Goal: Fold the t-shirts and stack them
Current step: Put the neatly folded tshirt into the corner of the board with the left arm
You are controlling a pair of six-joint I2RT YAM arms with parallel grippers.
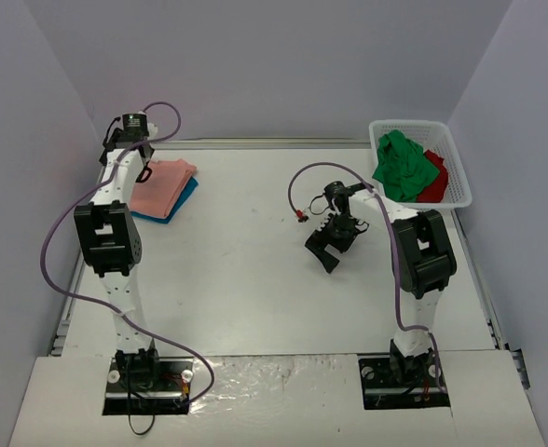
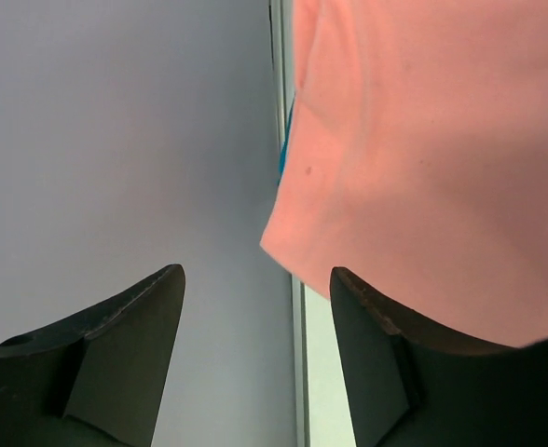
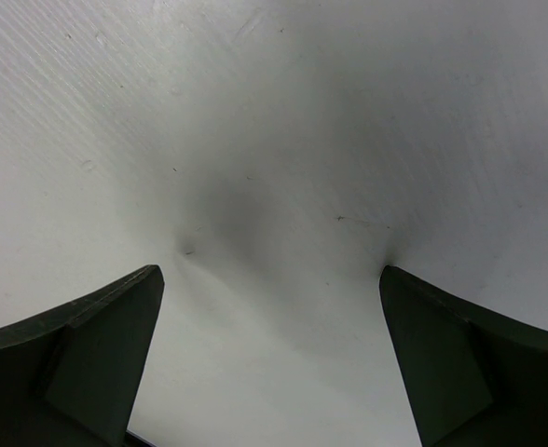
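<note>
A folded salmon-pink t-shirt [image 1: 162, 186] lies on a teal-blue t-shirt [image 1: 179, 207] at the table's far left. My left gripper [image 1: 146, 173] hangs at the pink shirt's left edge. In the left wrist view that gripper [image 2: 255, 279] is open with nothing between its fingers. The pink t-shirt [image 2: 423, 168] fills the right side there, and a teal sliver [image 2: 282, 158] shows under it. My right gripper [image 1: 328, 244] is open over bare table mid-right, and in its wrist view the gripper [image 3: 269, 275] is wide apart and empty. Green [image 1: 403, 166] and red [image 1: 434, 179] t-shirts lie crumpled in the basket.
The white mesh basket [image 1: 460, 168] stands at the far right corner against the wall. Grey walls enclose the table on the left, back and right. A metal table-edge strip [image 2: 297, 372] runs just beside the left gripper.
</note>
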